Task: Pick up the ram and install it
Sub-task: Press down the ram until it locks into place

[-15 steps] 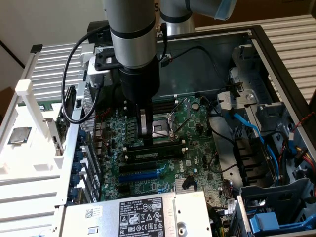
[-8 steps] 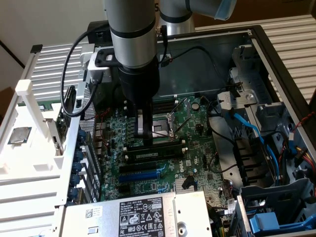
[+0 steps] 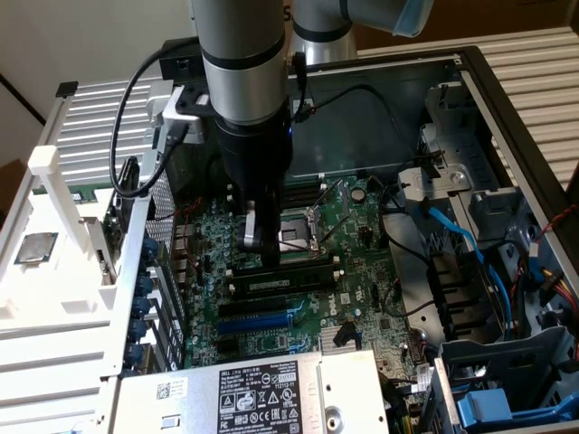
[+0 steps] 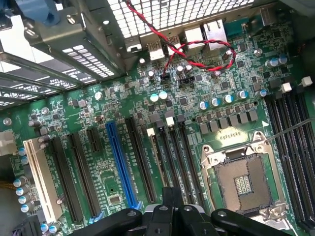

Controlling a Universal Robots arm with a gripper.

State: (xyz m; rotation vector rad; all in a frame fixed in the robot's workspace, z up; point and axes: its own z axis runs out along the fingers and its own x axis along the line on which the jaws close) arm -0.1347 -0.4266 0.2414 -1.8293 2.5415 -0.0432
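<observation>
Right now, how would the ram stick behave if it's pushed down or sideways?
The ram is a thin flat board, so probably stiff and light for its length. Standing on edge on the motherboard, a sideways push could likely tip or strain it. Its bare circuit face is probably fragile.

One robot arm point(image 3: 244, 81) reaches into one open computer case point(image 3: 507, 99) holding one green motherboard point(image 4: 118, 118). On that board sit one empty processor socket point(image 4: 239, 181), one blue expansion slot point(image 4: 120, 164), one white slot point(image 4: 42, 179) and one twisted red-and-black wire point(image 4: 197, 46). One memory stick point(image 3: 280, 282) lies seated in its slot. One silver processor chip point(image 3: 32, 249) rests on one white rack point(image 3: 54, 298).
</observation>
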